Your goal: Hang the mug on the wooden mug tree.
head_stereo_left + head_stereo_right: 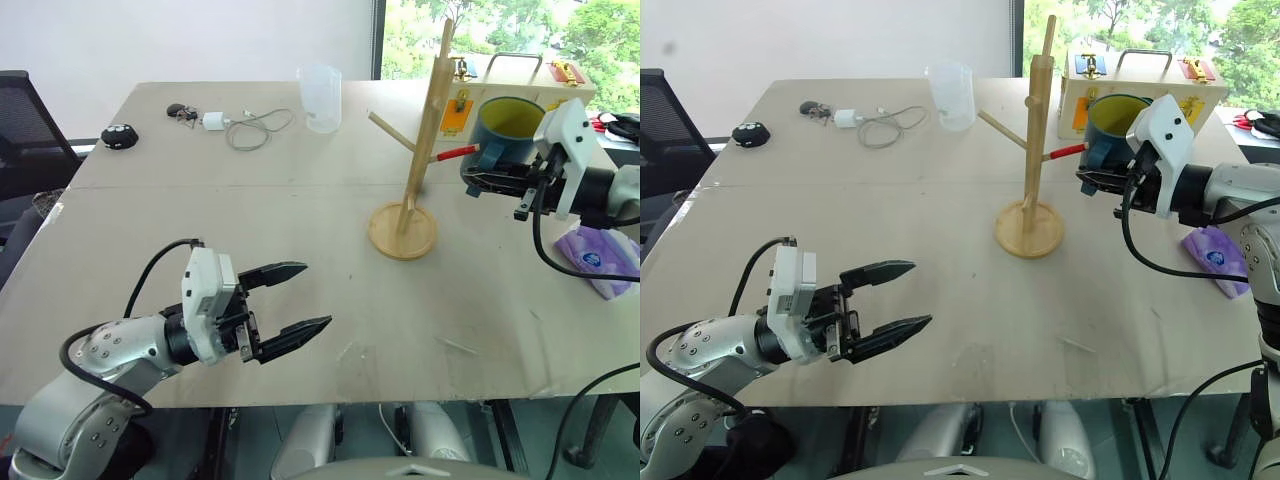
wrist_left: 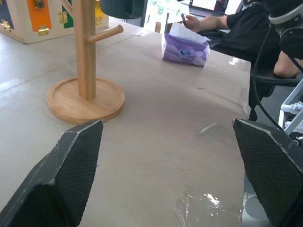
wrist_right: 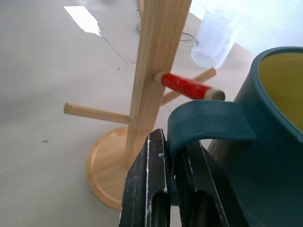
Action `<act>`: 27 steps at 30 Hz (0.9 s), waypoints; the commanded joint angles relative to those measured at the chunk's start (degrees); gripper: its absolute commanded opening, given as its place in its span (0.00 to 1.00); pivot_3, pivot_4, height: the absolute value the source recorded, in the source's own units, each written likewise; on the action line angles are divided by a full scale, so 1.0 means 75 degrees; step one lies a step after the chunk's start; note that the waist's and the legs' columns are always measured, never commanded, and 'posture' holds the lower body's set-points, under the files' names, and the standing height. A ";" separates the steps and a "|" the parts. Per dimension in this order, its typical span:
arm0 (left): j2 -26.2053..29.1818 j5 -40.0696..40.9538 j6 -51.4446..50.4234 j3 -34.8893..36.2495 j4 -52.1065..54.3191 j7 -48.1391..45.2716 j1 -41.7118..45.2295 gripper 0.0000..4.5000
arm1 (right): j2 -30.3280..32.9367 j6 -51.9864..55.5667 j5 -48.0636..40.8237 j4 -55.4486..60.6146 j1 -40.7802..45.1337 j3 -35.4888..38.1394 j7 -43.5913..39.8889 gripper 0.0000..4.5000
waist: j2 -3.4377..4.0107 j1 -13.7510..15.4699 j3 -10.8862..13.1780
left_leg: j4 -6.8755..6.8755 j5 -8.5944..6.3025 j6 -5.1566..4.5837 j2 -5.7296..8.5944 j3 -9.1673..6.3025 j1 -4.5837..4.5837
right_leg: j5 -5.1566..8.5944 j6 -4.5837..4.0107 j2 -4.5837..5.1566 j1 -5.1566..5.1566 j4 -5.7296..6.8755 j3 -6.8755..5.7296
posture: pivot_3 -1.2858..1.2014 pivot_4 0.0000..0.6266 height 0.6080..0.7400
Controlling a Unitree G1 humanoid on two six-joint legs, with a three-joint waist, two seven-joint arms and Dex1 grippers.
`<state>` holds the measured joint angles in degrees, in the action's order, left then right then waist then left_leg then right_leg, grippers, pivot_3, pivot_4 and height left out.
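Left gripper (image 1: 292,298) parted, empty; right gripper (image 3: 171,189) clamped on mug (image 1: 507,130) handle (beside wooden mug tree's (image 1: 417,150) red-tipped peg)

Daylight pours in through the window (image 1: 505,30) at the far right, and the greenery outside looks washed out and overexposed. The table (image 1: 300,250) is evenly bright with only soft, faint shadows, the clearest one beside the wooden mug tree (image 1: 410,170). In the right wrist view a white patch of glare sits on the tabletop, and the mug (image 3: 270,156) close to the lens is slightly soft. A glossy smear near the table's near edge catches light in the left wrist view.
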<state>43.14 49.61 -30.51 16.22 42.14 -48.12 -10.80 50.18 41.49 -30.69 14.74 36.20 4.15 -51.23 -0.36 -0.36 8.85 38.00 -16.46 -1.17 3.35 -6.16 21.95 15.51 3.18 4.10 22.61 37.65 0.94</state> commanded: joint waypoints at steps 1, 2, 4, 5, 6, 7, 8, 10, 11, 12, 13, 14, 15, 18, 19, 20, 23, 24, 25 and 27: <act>-0.0025 0.0140 0.0122 0.0154 0.0279 0.0080 -0.0013 1.00 | 0.0073 0.0081 -0.0100 0.0302 0.0392 0.0050 -0.0074 0.03 | 0.0000 -0.0008 0.0000 | 0.0000 0.0000 0.0000 0.0000 0.0000 -0.0001 | 0.0000 0.0000 0.0000 0.0000 0.0000 0.0001 | 0.52 0.24 1.00; -0.0039 0.0203 0.0132 0.0171 0.0274 0.0078 0.0000 1.00 | 0.0041 0.0124 -0.0111 0.0304 0.0469 0.0027 -0.0054 0.03 | 0.0000 -0.0010 0.0000 | 0.0000 0.0000 0.0000 0.0000 0.0000 -0.0001 | 0.0000 0.0000 -0.0001 0.0001 0.0000 0.0001 | 0.52 0.24 1.00; -0.0092 0.0336 0.0206 0.0274 0.0284 0.0059 0.0016 1.00 | 0.0005 0.0148 -0.0091 0.0285 0.0573 -0.0052 -0.0048 0.03 | 0.0000 -0.0012 0.0000 | -0.0001 0.0000 0.0000 0.0000 0.0001 0.0000 | 0.0000 0.0000 0.0000 0.0002 0.0000 0.0001 | 0.52 0.24 1.00; -0.0128 0.0391 0.0287 0.0410 0.0290 0.0060 0.0016 1.00 | -0.0019 0.0137 -0.0061 0.0261 0.0618 -0.0115 -0.0052 0.03 | 0.0000 -0.0012 0.0000 | -0.0001 0.0000 0.0000 0.0000 0.0000 0.0002 | 0.0000 0.0000 0.0000 0.0004 -0.0001 0.0002 | 0.52 0.24 1.00; -0.0156 0.0445 0.0354 0.0564 0.0294 0.0076 0.0005 1.00 | -0.0041 0.0132 -0.0030 0.0221 0.0660 -0.0169 -0.0053 0.03 | 0.0000 -0.0014 0.0000 | -0.0001 0.0000 0.0000 0.0000 0.0001 0.0002 | 0.0000 0.0000 0.0000 0.0004 -0.0001 0.0002 | 0.52 0.24 1.00; -0.0178 0.0522 0.0390 0.0722 0.0287 0.0106 -0.0007 1.00 | -0.0056 0.0122 0.0009 0.0172 0.0703 -0.0227 -0.0061 0.03 | -0.0001 -0.0016 0.0000 | -0.0001 0.0000 0.0000 0.0000 0.0000 0.0002 | 0.0000 0.0000 0.0000 0.0006 0.0000 0.0002 | 0.52 0.24 1.00; -0.0178 0.0612 0.0403 0.0897 0.0271 0.0124 -0.0057 1.00 | -0.0080 0.0107 0.0050 0.0110 0.0759 -0.0289 -0.0066 0.03 | 0.0000 -0.0017 0.0000 | -0.0001 0.0000 0.0001 -0.0001 0.0000 0.0001 | 0.0000 0.0000 0.0000 0.0005 0.0000 0.0001 | 0.52 0.24 1.00; -0.0203 0.0776 0.0448 0.1202 0.0284 0.0123 -0.0190 1.00 | -0.0133 0.0057 0.0161 -0.0052 0.0889 -0.0438 -0.0089 0.03 | 0.0000 -0.0048 0.0000 | -0.0001 0.0000 0.0001 -0.0001 0.0001 0.0001 | 0.0000 0.0000 0.0000 0.0006 0.0000 0.0002 | 0.52 0.24 1.00; -0.0229 0.0872 0.0454 0.1292 0.0304 0.0163 -0.0234 1.00 | -0.0143 0.0033 0.0206 -0.0111 0.0927 -0.0489 -0.0112 0.03 | 0.0000 -0.0043 0.0000 | -0.0001 0.0000 0.0001 -0.0001 0.0002 0.0000 | 0.0000 0.0000 -0.0001 0.0006 0.0000 0.0005 | 0.52 0.24 1.00; -0.0286 0.0954 0.0492 0.1372 0.0336 0.0212 -0.0285 1.00 | -0.0156 0.0016 0.0243 -0.0162 0.0965 -0.0551 -0.0154 0.03 | 0.0000 -0.0039 0.0000 | -0.0001 0.0000 0.0001 -0.0001 0.0002 0.0001 | 0.0000 0.0000 0.0000 0.0005 0.0000 0.0004 | 0.52 0.24 1.00; -0.0333 0.1041 0.0500 0.1427 0.0365 0.0266 -0.0330 1.00 | -0.0167 -0.0003 0.0277 -0.0203 0.1001 -0.0613 -0.0204 0.03 | 0.0000 -0.0037 0.0000 | -0.0001 0.0000 0.0001 -0.0001 0.0002 0.0002 | 0.0000 0.0000 0.0000 0.0006 -0.0001 0.0003 | 0.52 0.24 1.00; -0.0357 0.1085 0.0506 0.1452 0.0387 0.0297 -0.0359 1.00 | -0.0172 -0.0021 0.0297 -0.0236 0.1025 -0.0652 -0.0242 0.03 | 0.0000 -0.0036 0.0000 | -0.0001 0.0000 0.0001 0.0000 0.0002 0.0001 | 0.0000 0.0000 0.0000 0.0006 -0.0001 0.0004 | 0.52 0.24 1.00; -0.0396 0.1132 0.0530 0.1474 0.0406 0.0346 -0.0382 1.00 | -0.0181 -0.0029 0.0318 -0.0256 0.1059 -0.0702 -0.0278 0.03 | 0.0000 -0.0030 0.0000 | -0.0001 0.0000 0.0001 0.0000 0.0002 0.0002 | 0.0000 0.0000 0.0001 0.0006 -0.0001 0.0003 | 0.52 0.24 1.00; -0.0677 0.1139 0.0839 0.1479 0.0457 0.0311 -0.0462 1.00 | -0.0250 -0.0031 0.0410 -0.0302 0.1156 -0.0848 -0.0339 0.03 | 0.0000 -0.0024 0.0000 | -0.0001 0.0000 0.0001 0.0000 0.0001 0.0004 | 0.0000 0.0000 0.0001 0.0007 -0.0001 0.0001 | 0.52 0.24 1.00; -0.0774 0.1130 0.0932 0.1473 0.0473 0.0302 -0.0488 1.00 | -0.0268 -0.0041 0.0449 -0.0319 0.1172 -0.0888 -0.0365 0.03 | 0.0000 -0.0027 0.0000 | -0.0001 0.0000 0.0001 0.0000 0.0002 0.0003 | 0.0000 0.0000 0.0001 0.0006 -0.0001 0.0004 | 0.52 0.24 1.00; -0.0937 0.1092 0.1150 0.1476 0.0473 0.0182 -0.0492 1.00 | -0.0294 -0.0046 0.0492 -0.0340 0.1185 -0.0950 -0.0394 0.03 | -0.0001 -0.0030 0.0000 | -0.0001 0.0000 0.0001 0.0000 0.0002 0.0003 | 0.0000 0.0000 0.0001 0.0006 -0.0002 0.0004 | 0.52 0.24 1.00; -0.1143 0.1046 0.1495 0.1471 0.0405 -0.0131 -0.0546 1.00 | -0.0388 -0.0156 0.0669 -0.0407 0.1213 -0.1153 -0.0441 0.03 | 0.0000 -0.0033 0.0000 | -0.0002 0.0000 0.0002 0.0000 0.0002 0.0002 | 0.0000 -0.0001 0.0000 0.0007 -0.0001 0.0002 | 0.52 0.24 1.00; -0.1160 0.1037 0.1563 0.1447 0.0380 -0.0204 -0.0546 1.00 | -0.0430 -0.0182 0.0719 -0.0431 0.1229 -0.1198 -0.0440 0.03 | 0.0000 -0.0033 0.0000 | -0.0002 0.0000 0.0002 0.0000 0.0002 0.0001 | 0.0000 -0.0001 0.0000 0.0006 -0.0001 0.0002 | 0.52 0.24 1.00; -0.1177 0.1022 0.1631 0.1414 0.0358 -0.0269 -0.0539 1.00 | -0.0457 -0.0248 0.0805 -0.0461 0.1242 -0.1248 -0.0447 0.03 | -0.0001 -0.0033 0.0000 | -0.0002 0.0000 0.0002 0.0000 0.0002 0.0002 | 0.0000 -0.0001 0.0000 0.0006 -0.0001 0.0003 | 0.52 0.24 1.00; -0.1199 0.0998 0.1717 0.1334 0.0311 -0.0349 -0.0520 1.00 | -0.0509 -0.0385 0.0856 -0.0550 0.1273 -0.1306 -0.0596 0.03 | 0.0000 -0.0031 0.0000 | -0.0001 0.0000 0.0001 0.0000 0.0002 0.0002 | 0.0000 0.0000 -0.0001 0.0006 -0.0001 0.0002 | 0.52 0.24 1.00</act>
<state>34.37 56.53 -19.71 25.97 43.66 -49.51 -14.82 46.37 40.84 -24.99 10.20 43.89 -6.15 -54.35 -0.37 -0.60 8.85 37.99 -16.46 -1.16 3.35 -6.14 21.97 15.50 3.17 4.10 22.66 37.65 0.96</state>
